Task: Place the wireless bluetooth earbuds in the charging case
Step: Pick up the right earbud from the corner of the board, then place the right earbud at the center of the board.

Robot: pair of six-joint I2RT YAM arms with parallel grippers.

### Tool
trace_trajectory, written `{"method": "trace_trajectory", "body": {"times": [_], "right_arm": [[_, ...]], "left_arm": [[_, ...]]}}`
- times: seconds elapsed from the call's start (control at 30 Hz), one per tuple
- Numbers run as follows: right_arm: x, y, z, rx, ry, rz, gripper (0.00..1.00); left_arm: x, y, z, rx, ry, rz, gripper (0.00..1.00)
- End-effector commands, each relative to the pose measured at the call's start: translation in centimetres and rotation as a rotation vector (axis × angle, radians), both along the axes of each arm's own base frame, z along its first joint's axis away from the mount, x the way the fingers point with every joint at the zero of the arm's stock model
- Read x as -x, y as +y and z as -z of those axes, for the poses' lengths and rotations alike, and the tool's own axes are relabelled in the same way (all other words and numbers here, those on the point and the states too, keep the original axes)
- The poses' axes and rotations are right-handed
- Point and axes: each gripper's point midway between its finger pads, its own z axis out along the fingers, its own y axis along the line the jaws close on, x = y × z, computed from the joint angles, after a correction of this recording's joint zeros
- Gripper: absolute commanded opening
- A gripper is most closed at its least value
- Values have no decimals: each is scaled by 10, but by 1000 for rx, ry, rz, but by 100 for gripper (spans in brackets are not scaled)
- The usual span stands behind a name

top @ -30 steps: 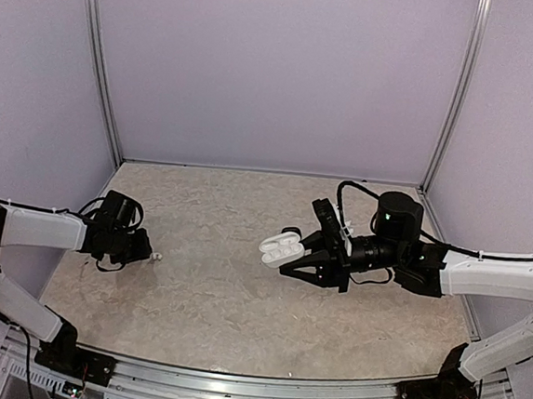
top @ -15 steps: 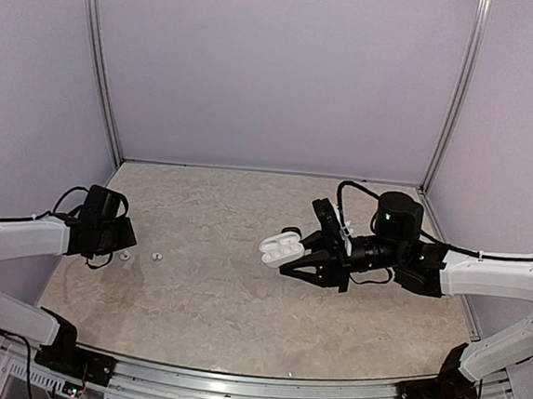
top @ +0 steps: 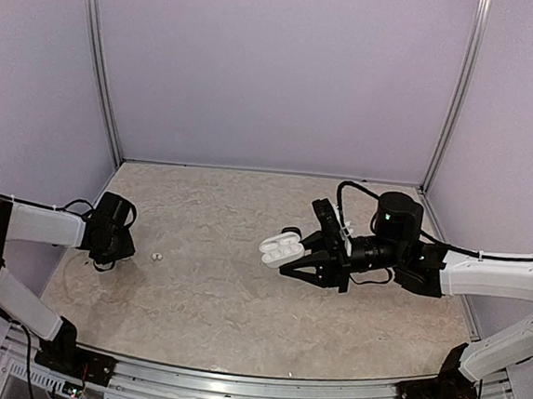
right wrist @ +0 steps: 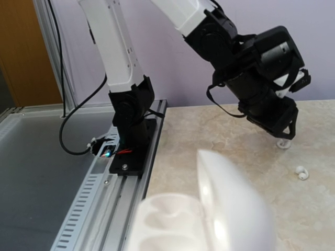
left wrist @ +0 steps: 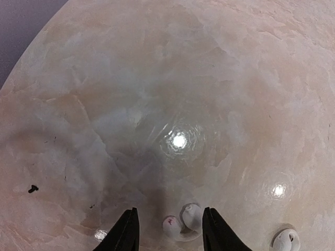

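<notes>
A white earbud point(left wrist: 184, 221) lies on the marble table between the open fingers point(left wrist: 127, 231) of my left gripper point(left wrist: 170, 232), which hovers low over it. A second white earbud point(top: 157, 257) lies just to its right; it also shows in the left wrist view point(left wrist: 285, 240) and in the right wrist view point(right wrist: 301, 172). My left gripper point(top: 115, 255) is at the table's left side. My right gripper point(top: 292, 254) is shut on the white charging case point(top: 279, 248), held above mid-table with its lid open and its sockets empty point(right wrist: 172, 219). No black earbuds show.
The table's near edge has a metal rail point(top: 250, 385) with the arm bases. Grey walls and corner posts point(top: 101, 64) close the back and sides. The left arm point(right wrist: 261, 89) shows in the right wrist view.
The left gripper drew back left, uncovering a second earbud, then came right again and stands over that earbud. The right arm and the case have not moved.
</notes>
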Motion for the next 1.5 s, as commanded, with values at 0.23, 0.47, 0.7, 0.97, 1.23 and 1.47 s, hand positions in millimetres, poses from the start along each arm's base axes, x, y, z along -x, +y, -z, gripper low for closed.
{"method": "trace_trajectory", "body": {"times": [0.23,0.47,0.7,0.97,1.23,1.47], "right_arm": [[-1,-2,-1,-5,-5,6,2],[-2,-2,0,-3,-7,8,2],[-1,-3,-2,-7,-10,8,2],[-2,-6,-4,-12,-11,25,2],[-8,-16,-12,-31,-7,73,2],[-6,-25,-14,-41,-9,94,2]], "left_arm": [[-14,-10,20,37,31,23,33],[-12,-11,16,45,25,26,21],[-16,-25,-6,84,-23,63,3],[-14,-120,-72,106,-131,428,2],[12,-179,-40,-163,100,574,3],[25,-229,-5,-193,221,644,9]]}}
